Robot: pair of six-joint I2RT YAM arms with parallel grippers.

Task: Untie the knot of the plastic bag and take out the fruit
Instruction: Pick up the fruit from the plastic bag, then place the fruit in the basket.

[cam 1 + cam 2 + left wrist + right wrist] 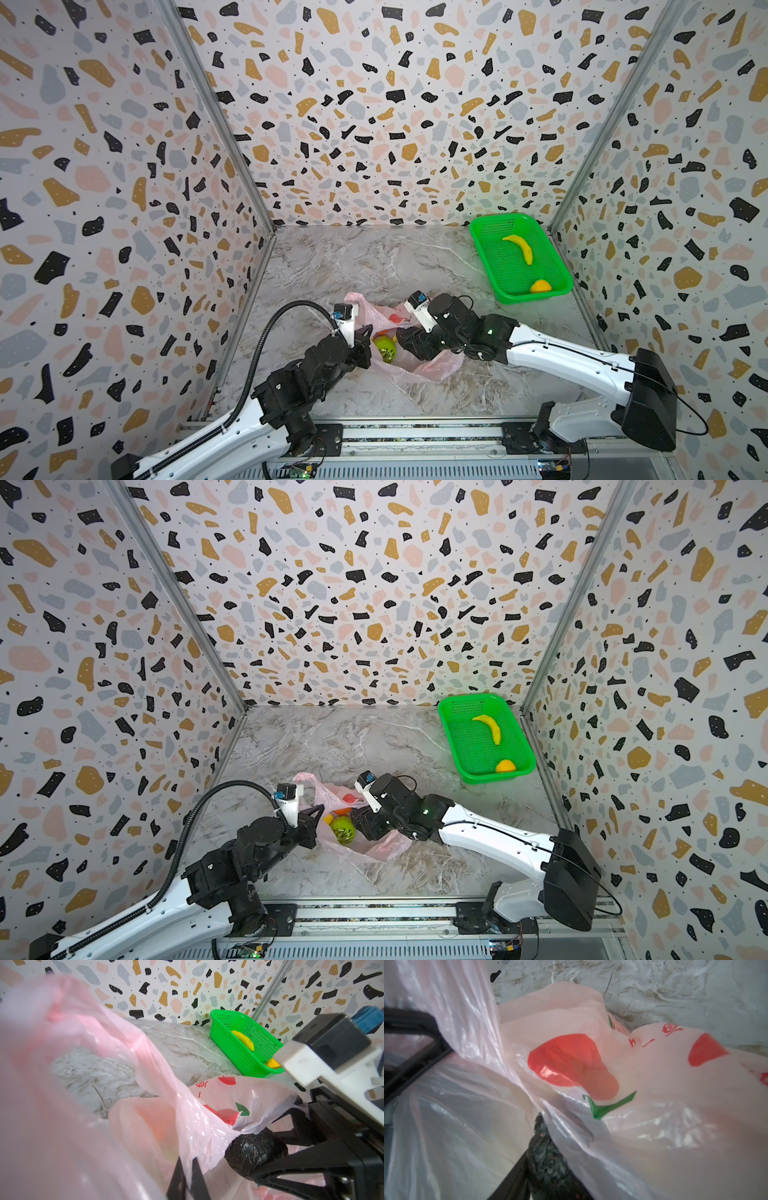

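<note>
Plastic bag [432, 365], one avocado [255, 1153], one green-yellow fruit [385, 349], one basket [507, 268]

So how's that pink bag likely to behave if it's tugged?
Probably floppy: the bag sags in folds. Likely very light, since it is thin enough to see fruit through. Its glossy film may slip between the left fingers.

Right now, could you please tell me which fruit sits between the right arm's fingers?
The black avocado, clamped by the right fingers; the green fruit lies loose in the bag.
</note>
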